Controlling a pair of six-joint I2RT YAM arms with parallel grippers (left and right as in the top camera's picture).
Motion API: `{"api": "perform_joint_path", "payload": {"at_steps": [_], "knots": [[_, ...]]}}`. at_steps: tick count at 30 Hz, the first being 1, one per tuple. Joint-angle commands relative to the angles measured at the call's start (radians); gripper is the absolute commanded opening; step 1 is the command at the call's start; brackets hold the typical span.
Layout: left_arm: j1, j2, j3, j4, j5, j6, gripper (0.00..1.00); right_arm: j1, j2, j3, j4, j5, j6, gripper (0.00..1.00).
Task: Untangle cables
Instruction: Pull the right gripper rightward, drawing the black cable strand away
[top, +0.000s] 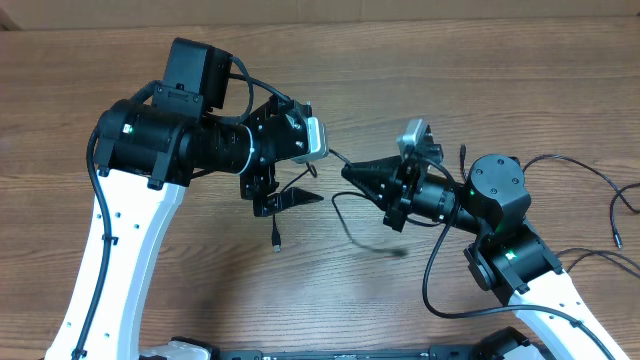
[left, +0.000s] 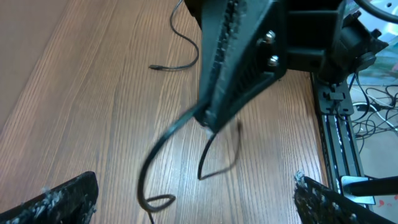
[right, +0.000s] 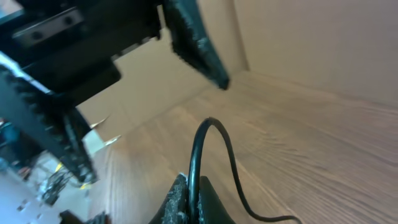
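Observation:
My right gripper (top: 347, 172) is shut on a thin black cable (right: 208, 127), which rises from between its fingers (right: 177, 202) and arcs back down toward the table. In the overhead view that cable (top: 352, 232) hangs in the air below the gripper. My left gripper (left: 196, 182) is wide open, its fingers (left: 59, 202) at either bottom corner and the cable hanging loose between them. It faces the right gripper's tip (left: 210, 119) at close range. Below the tip the cable curls into a small loop (left: 157, 200). A plug end (top: 276, 241) hangs under the left gripper (top: 316, 160).
More thin black cable (top: 600, 183) lies at the table's right side, with a plug end (top: 617, 240). A further cable end (left: 180, 61) lies on the wood far ahead of the left wrist. A black frame rail (left: 336, 124) runs along the table edge.

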Motion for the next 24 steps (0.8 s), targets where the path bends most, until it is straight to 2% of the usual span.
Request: {"api": "perform_joint_path", "payload": {"at_steps": [1,10,16,20,21,22,24], "knots": [[-0.002,-0.010,0.010,-0.003,-0.047,0.000,1.00,0.002,-0.012,0.002,-0.001,0.112,0.015,0.04],[-0.002,-0.010,0.010,-0.010,-0.103,-0.001,1.00,-0.046,-0.012,0.002,-0.001,0.340,0.087,0.04],[-0.002,-0.010,0.010,0.002,-0.103,-0.016,1.00,-0.155,-0.012,0.002,0.000,0.351,0.117,0.04],[-0.002,-0.010,0.010,0.111,-0.132,-0.283,1.00,-0.255,-0.012,0.002,0.001,0.362,0.143,0.04],[-0.002,-0.010,0.010,0.166,-0.195,-0.443,1.00,-0.296,-0.012,0.002,0.000,0.371,0.148,0.04],[-0.002,-0.010,0.010,0.184,-0.222,-0.497,1.00,-0.317,-0.012,0.002,-0.001,0.384,0.150,0.04],[-0.002,-0.010,0.010,0.250,-0.291,-0.690,1.00,-0.365,-0.012,0.002,-0.002,0.422,0.150,0.04]]}}
